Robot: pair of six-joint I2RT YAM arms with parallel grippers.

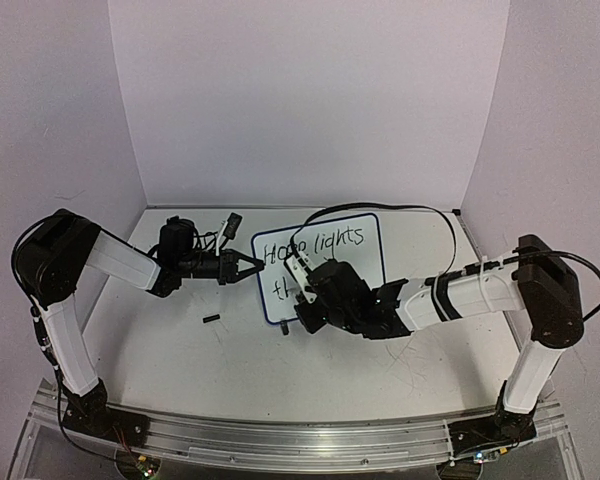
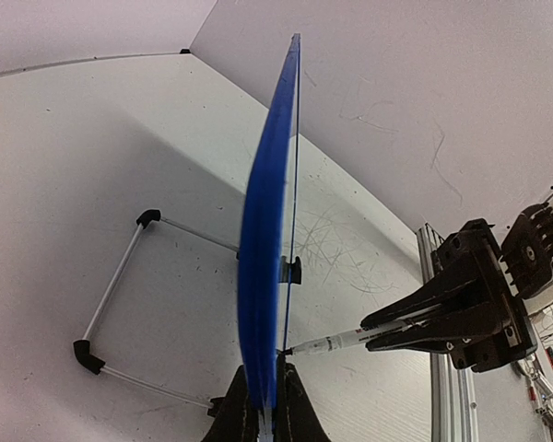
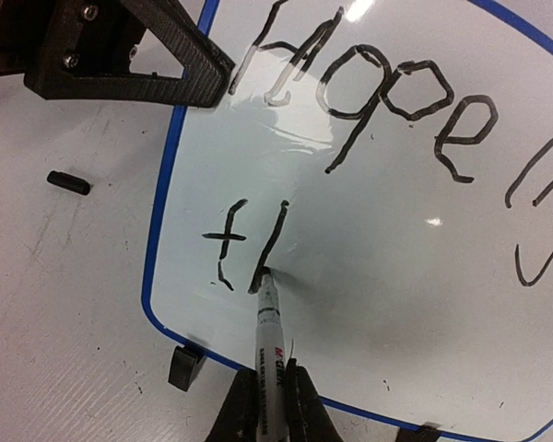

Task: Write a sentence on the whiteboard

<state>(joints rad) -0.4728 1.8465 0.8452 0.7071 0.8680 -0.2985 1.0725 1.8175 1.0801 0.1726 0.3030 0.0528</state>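
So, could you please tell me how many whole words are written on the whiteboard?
2: "Hope" at the upper left of the whiteboard, "lights" right of it on the same line. Below them a third is only begun; the views together show no more.

white whiteboard [image 3: 396, 267] with blue rim [image 3: 155, 230], black lettering [image 3: 378, 92].

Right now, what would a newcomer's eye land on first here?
The whiteboard standing mid-table, with "Hope lights" handwritten across its top and a second line just begun below. The right jaws hold a marker with its tip on that new line, while the left jaws pinch the board's left edge. A small black piece lies on the table to the left of the board.
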